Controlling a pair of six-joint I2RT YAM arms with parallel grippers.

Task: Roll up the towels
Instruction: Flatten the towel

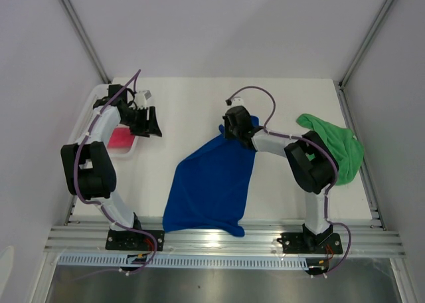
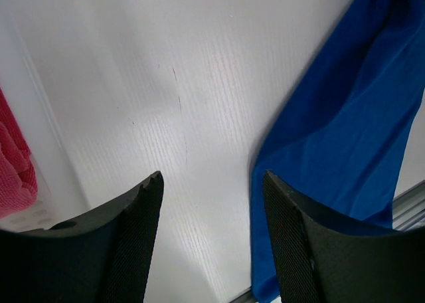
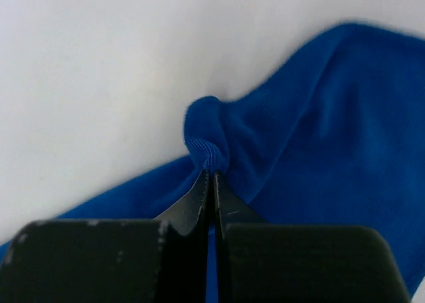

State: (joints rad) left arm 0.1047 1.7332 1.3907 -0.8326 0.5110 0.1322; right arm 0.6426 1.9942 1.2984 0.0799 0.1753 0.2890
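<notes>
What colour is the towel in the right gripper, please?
Royal blue towel, clearest in the right wrist view.

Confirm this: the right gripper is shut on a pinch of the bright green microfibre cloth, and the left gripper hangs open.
Wrong cloth. The right gripper is shut on a pinch of the royal blue microfibre cloth, as the right wrist view shows; the bright green cloth lies apart. The left gripper does hang open.

White arm links, bulky black joints, looping purple cables, black ribbed gripper fingers
</notes>
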